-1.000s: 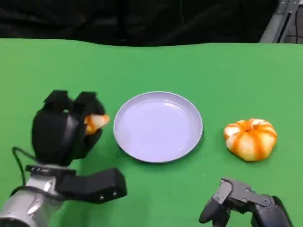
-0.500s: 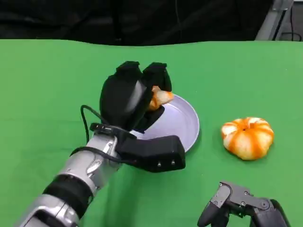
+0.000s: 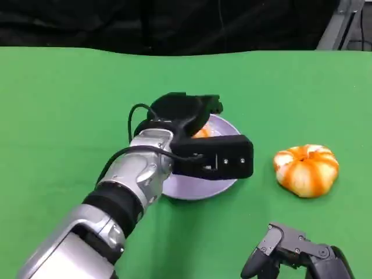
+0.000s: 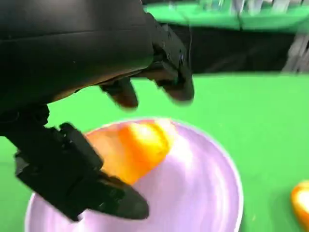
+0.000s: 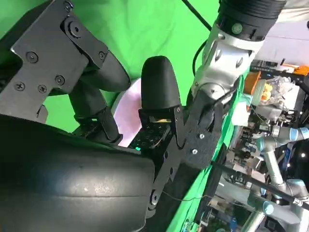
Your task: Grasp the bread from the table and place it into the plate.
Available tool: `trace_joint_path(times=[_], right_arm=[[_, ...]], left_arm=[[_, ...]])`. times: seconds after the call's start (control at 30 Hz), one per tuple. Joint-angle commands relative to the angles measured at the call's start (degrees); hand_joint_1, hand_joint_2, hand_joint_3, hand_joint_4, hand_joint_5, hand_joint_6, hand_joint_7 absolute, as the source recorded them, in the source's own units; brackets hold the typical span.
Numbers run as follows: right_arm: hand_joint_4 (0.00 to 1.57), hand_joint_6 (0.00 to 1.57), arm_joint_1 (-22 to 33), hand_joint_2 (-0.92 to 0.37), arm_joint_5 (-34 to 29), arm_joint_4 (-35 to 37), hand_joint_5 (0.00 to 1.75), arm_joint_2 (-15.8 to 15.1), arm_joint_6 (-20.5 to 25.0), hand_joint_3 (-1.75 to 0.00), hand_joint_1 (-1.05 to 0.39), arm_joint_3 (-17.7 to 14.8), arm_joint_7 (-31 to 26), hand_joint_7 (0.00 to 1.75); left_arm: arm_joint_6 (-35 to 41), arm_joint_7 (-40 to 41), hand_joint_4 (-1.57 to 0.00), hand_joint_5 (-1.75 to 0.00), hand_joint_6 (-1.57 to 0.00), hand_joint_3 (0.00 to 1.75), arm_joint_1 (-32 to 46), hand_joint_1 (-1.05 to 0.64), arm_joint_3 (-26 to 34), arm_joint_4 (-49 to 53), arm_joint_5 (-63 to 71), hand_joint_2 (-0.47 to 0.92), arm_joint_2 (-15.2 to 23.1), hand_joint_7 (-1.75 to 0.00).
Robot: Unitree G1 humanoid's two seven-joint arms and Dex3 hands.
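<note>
The bread (image 3: pixel 201 132), a small orange and cream piece, lies on the lilac plate (image 3: pixel 192 189) at the table's middle. My left hand (image 3: pixel 183 113) hovers over the plate's far part with the bread just under it. In the left wrist view the bread (image 4: pixel 130 150) rests on the plate (image 4: pixel 212 193), and my left hand (image 4: pixel 96 43) has its fingers spread above it with a gap of green showing between them and the bread. My right hand (image 3: pixel 296 256) rests near the table's front edge, holding nothing; the right wrist view shows its fingers (image 5: pixel 154 92) apart.
An orange and white striped pumpkin (image 3: pixel 306 170) sits on the green table to the right of the plate, also seen at the edge of the left wrist view as the pumpkin (image 4: pixel 301 203). My left forearm (image 3: pixel 116 197) crosses the table's front left.
My left hand carried the bread from the table left of the plate to over the plate. Its fingers have now spread and the bread lies in the plate. My right hand stayed put.
</note>
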Motion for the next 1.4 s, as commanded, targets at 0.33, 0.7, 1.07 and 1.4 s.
trace_joint_path(times=[0.33,0.7,1.07,1.4], right_arm=[[0.78,0.81,-0.19,-0.19,-1.00,-0.82,1.75,-0.20,0.06,-1.61,-0.03,0.60,-0.31,1.42],[0.80,0.82,-0.69,-0.18,-0.83,-0.49,1.75,0.04,0.42,-1.62,-0.03,1.09,-0.12,1.43],[0.82,0.82,-1.39,-0.18,-0.69,0.62,1.75,-0.22,-0.54,-1.62,-0.03,0.95,-0.18,1.43],[0.80,0.81,-0.84,-0.20,0.78,-0.11,1.75,-1.14,-0.34,-1.59,-0.03,-0.31,0.88,1.43]], left_arm=[[1.98,-14.19,0.00,0.00,0.00,0.43,1.86,-1.01,-0.33,-5.45,-4.24,0.92,4.82,0.00],[-0.22,-15.24,-0.16,-0.10,-0.12,0.30,19.76,-0.59,8.76,-37.03,-10.55,0.92,15.73,-0.06],[-15.46,-11.10,-0.47,-1.03,-0.63,0.10,48.32,-0.34,28.95,-60.47,-32.81,0.92,16.05,-0.37],[-19.36,-8.45,-0.91,-1.47,-0.84,1.55,69.33,-0.04,33.27,-74.19,-40.82,0.29,10.32,-1.32]])
